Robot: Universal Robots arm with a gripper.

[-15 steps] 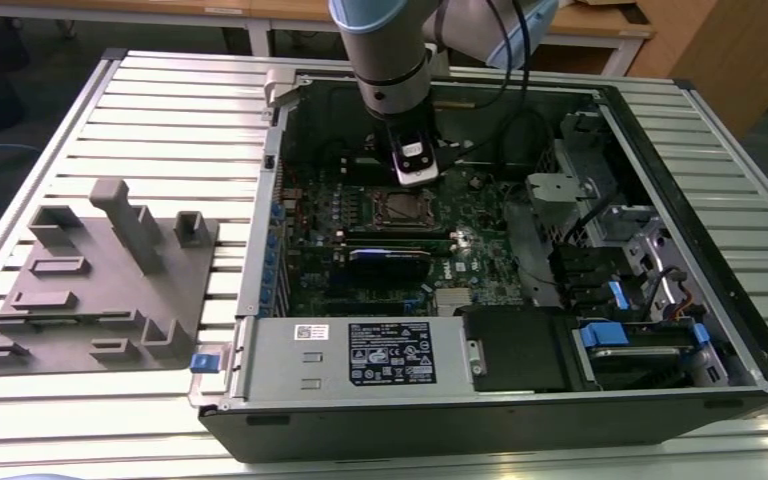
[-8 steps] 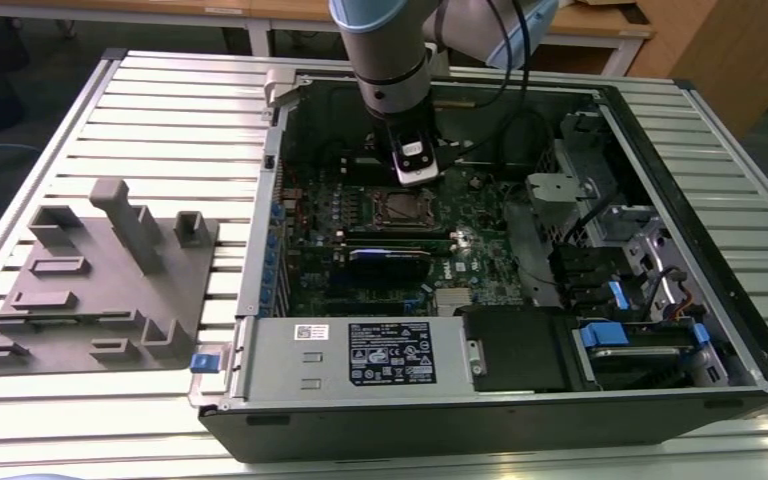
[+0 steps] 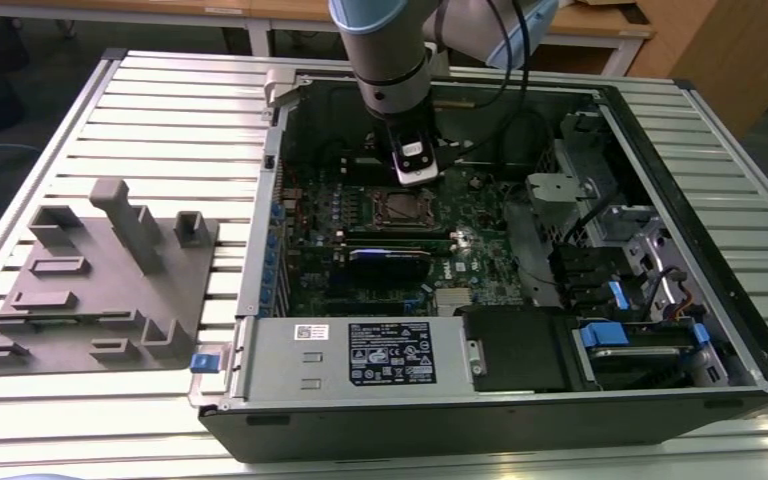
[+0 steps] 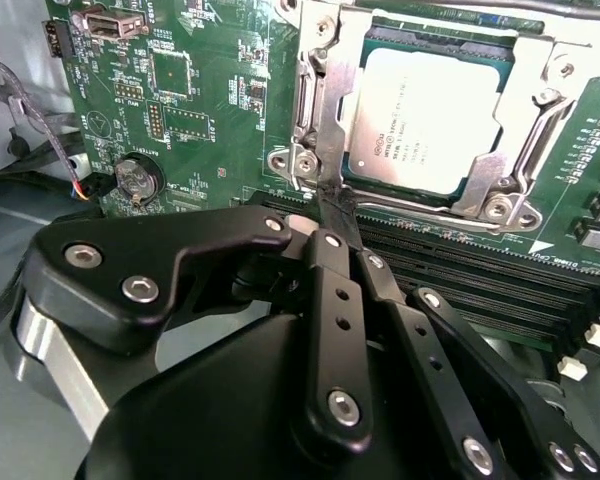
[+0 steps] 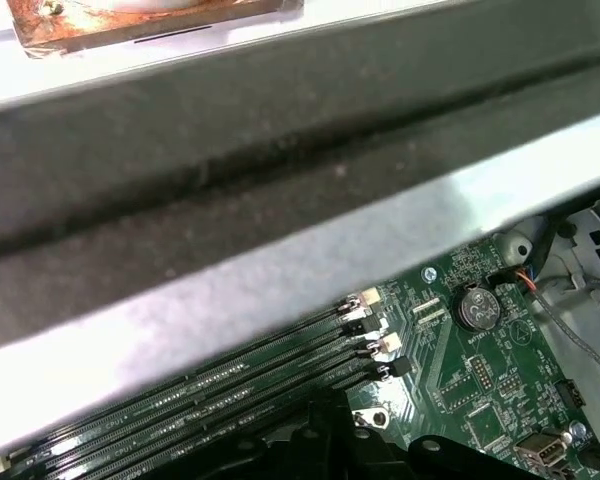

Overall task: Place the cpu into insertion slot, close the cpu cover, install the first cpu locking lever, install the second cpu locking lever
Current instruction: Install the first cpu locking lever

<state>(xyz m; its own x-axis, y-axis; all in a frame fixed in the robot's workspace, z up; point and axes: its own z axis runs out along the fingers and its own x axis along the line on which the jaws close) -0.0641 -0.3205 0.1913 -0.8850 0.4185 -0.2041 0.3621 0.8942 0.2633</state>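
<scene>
Noting the cpu (image 4: 427,122) seated in the insertion slot (image 4: 365,175) with the cpu cover (image 4: 325,110) down around it, I hold the gripper (image 4: 332,205), fingertips pressed together and empty, at the socket's edge, seemingly to work a locking lever.

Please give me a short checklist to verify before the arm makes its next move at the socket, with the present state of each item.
1. Cpu seated in the insertion slot: ok, it lies flat inside the recess.
2. Cpu cover closed over the chip: ok, the frame appears down around it.
3. Both locking levers latched: cannot tell.
4. Tool position: ok, its tip is at the socket's edge, beside the memory slots.
5. Tool open or shut: shut, fingers meet at the tip, nothing visible between them.
6. Arm inside the case without touching the walls: ok in the exterior view.
</scene>
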